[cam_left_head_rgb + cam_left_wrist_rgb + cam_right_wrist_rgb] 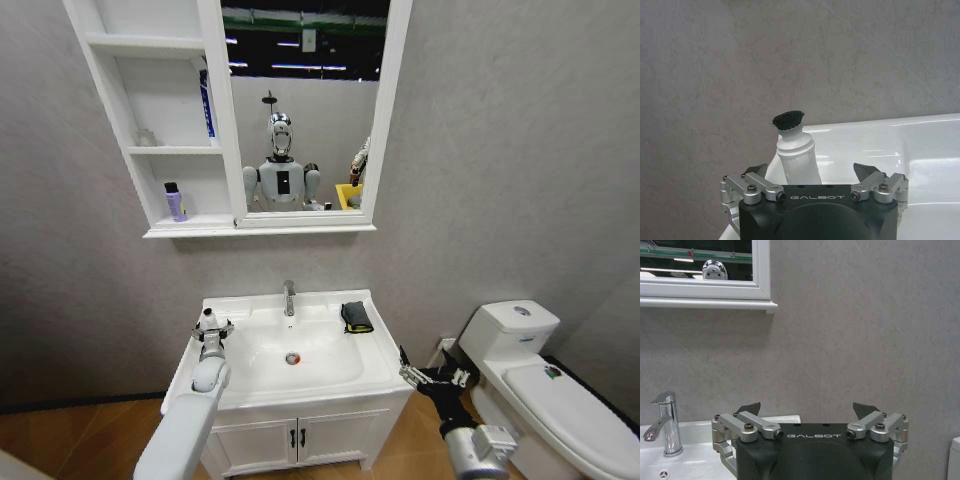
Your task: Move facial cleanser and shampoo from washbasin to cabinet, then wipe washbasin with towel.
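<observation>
Left gripper stands with its fingers spread wide on either side of a white plastic bottle with a black bristle brush head, not yet closed on it. That bottle stands upright on the left rear corner of the white rectangular ceramic washbasin, and the wide spread appears meant to clear its body before a grip. A small lilac bottle with a dark cap already stands on the lowest shelf of the white three-shelf cabinet joined to a mirror, so one item seems delivered. The folded black towel with yellow edging lies on the basin's right rear ledge, near the chrome tap, presumably awaiting the wiping step. Right gripper hangs idle, fingers spread, off the basin's right front corner, beside the white toilet.
</observation>
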### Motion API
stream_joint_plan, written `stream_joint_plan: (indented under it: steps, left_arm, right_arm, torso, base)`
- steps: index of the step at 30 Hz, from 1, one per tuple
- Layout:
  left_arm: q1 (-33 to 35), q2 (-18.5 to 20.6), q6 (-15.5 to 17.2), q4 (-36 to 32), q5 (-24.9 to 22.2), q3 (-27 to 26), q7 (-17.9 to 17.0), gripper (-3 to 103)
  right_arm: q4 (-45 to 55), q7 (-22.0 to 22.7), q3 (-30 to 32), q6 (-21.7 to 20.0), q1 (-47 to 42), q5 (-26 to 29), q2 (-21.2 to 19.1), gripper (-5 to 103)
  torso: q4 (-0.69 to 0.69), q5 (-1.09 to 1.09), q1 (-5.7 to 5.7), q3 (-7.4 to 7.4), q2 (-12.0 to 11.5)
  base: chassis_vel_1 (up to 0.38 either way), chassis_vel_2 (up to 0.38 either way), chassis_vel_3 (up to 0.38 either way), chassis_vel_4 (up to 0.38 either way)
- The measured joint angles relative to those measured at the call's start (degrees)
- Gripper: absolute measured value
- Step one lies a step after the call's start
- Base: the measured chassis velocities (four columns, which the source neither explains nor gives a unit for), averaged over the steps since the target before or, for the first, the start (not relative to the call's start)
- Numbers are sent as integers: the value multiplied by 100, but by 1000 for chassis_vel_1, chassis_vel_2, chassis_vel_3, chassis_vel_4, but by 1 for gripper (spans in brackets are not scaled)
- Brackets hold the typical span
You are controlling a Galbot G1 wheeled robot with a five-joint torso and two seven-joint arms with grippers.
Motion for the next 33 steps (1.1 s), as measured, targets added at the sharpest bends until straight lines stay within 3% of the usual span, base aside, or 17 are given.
stream_joint_plan:
  steps: [6, 9, 15, 18, 21, 22, 24, 25, 28, 29, 31, 32, 33]
  left_arm:
    - [-15, -26, 15, 76, -60, -29, 27, 72]
    - [-15, -24, 14, 76, -82, -30, 48, 66]
    - [27, 53, 53, -91, -327, -31, 104, 39]
    - [109, 153, 87, -304, -430, -35, 107, 34]
    - [420, 485, 211, -1151, -684, -46, 26, 30]
    - [420, 485, 211, -1151, -684, -46, 26, 30]
    - [726, 829, 427, -1981, -1036, -51, -218, 30]
    - [726, 829, 427, -1981, -1036, -51, -218, 30]
    - [1043, 1500, 967, -3689, -1844, -61, -897, 30]
    - [1043, 1500, 967, -3689, -1844, -61, -897, 30]
    - [1062, 2034, 1382, -4589, -2523, -86, -1398, 30]
    - [1062, 2034, 1382, -4589, -2523, -86, -1398, 30]
    - [890, 2527, 1741, -5183, -3028, -134, -1673, 30]
  right_arm:
    - [-20, 3, -8, -6, 2, 13, 9, 100]
    - [-21, 4, -9, -9, 11, 14, 2, 100]
    - [-24, 4, -24, -27, 40, 28, -7, 100]
    - [-23, 4, -33, -28, 37, 27, -3, 100]
    - [-9, 4, -27, -28, 18, 25, 1, 100]
    - [-9, 4, -27, -28, 18, 25, 1, 100]
    - [-8, 5, -27, -23, -7, 10, 6, 100]
    - [-8, 5, -27, -23, -7, 10, 6, 100]
    - [-9, 4, -93, -16, -8, -48, 38, 100]
    - [-9, 4, -93, -16, -8, -48, 38, 100]
    - [-15, 2, -125, -15, 9, -70, 47, 100]
    - [-15, 2, -125, -15, 9, -70, 47, 100]
    - [-34, 0, -149, -15, 39, -87, 55, 100]
  torso:
    - [0, 0, -1, 0, 0]
    - [0, 0, -1, 0, 0]
    - [-1, 0, 0, 0, 0]
    - [-1, -1, -1, 0, 0]
    - [-1, -1, 0, 0, 0]
    - [-1, -1, 0, 0, 0]
    - [1, -2, -1, -1, 0]
    - [1, -2, -1, -1, 0]
    - [-1, 1, -2, -2, 1]
    - [-1, 1, -2, -2, 1]
    - [0, -2, -1, -1, 1]
    - [0, -2, -1, -1, 1]
    - [2, 0, -2, -1, 1]
  base:
    - [0, 0, 0, 0]
    - [0, 0, 0, 0]
    - [0, 0, 0, 0]
    - [0, 0, 0, 0]
    - [0, 0, 0, 0]
    - [0, 0, 0, 0]
    - [0, 0, 0, 0]
    - [0, 0, 0, 0]
    - [0, 0, 0, 0]
    - [0, 0, 0, 0]
    - [0, 0, 0, 0]
    - [0, 0, 0, 0]
    - [0, 0, 0, 0]
